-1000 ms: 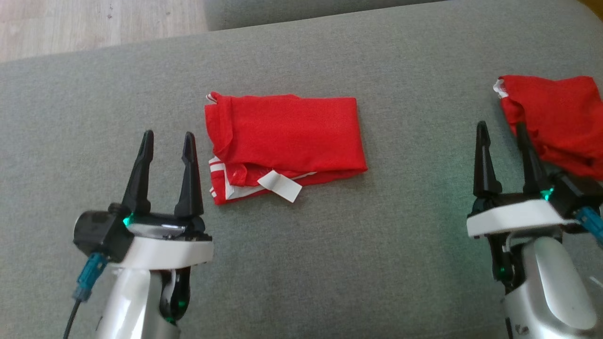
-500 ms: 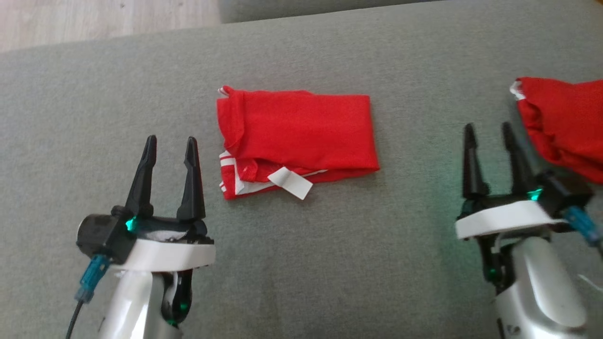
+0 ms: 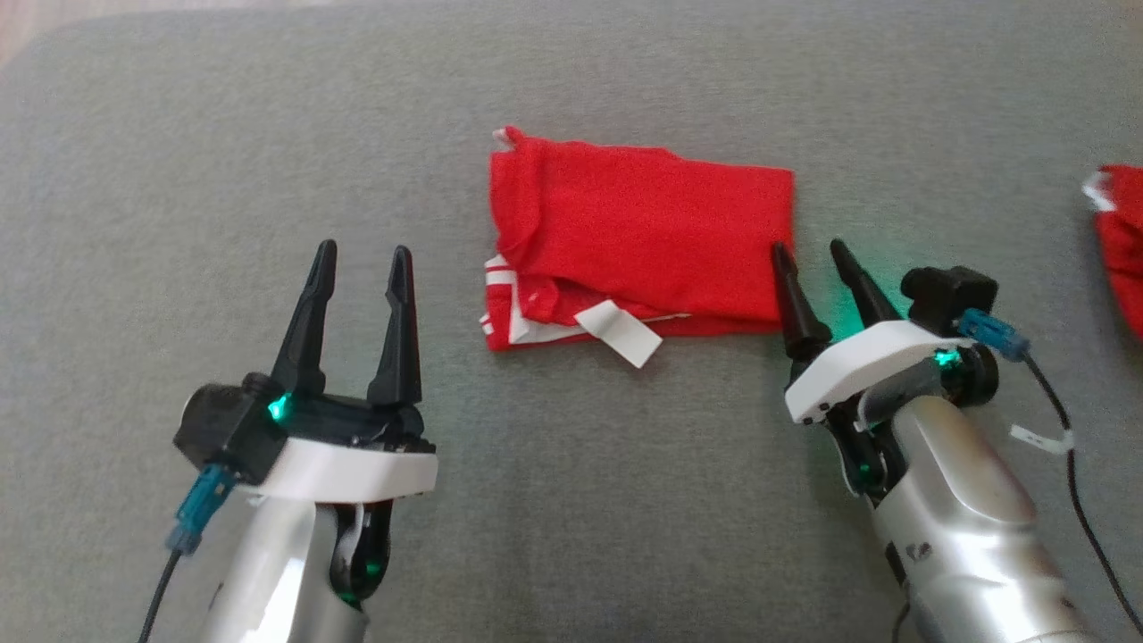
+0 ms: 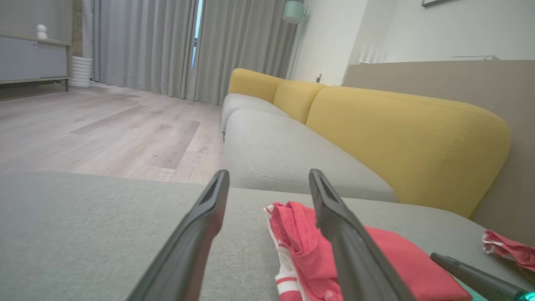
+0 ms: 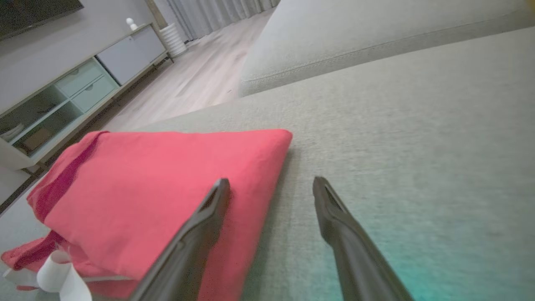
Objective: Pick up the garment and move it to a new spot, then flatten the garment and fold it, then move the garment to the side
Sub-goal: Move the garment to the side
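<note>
The garment is red with white stripes and a white label. It lies folded into a rectangle in the middle of the grey sofa cushion. My right gripper is open at its right edge, with the left finger over the red cloth and the right finger over bare cushion; the right wrist view shows this at the garment and gripper. My left gripper is open and holds nothing, a little to the left of the garment and apart from it, as the left wrist view confirms.
A second red cloth lies crumpled at the far right of the cushion. A yellow sofa back runs behind on the right. Wooden floor lies beyond the cushion's far edge, and a low cabinet stands against the wall.
The head camera has shifted, so the whole picture slid. My right gripper has come left, from beside the second red cloth to the folded garment's right edge. Both grippers stay open.
</note>
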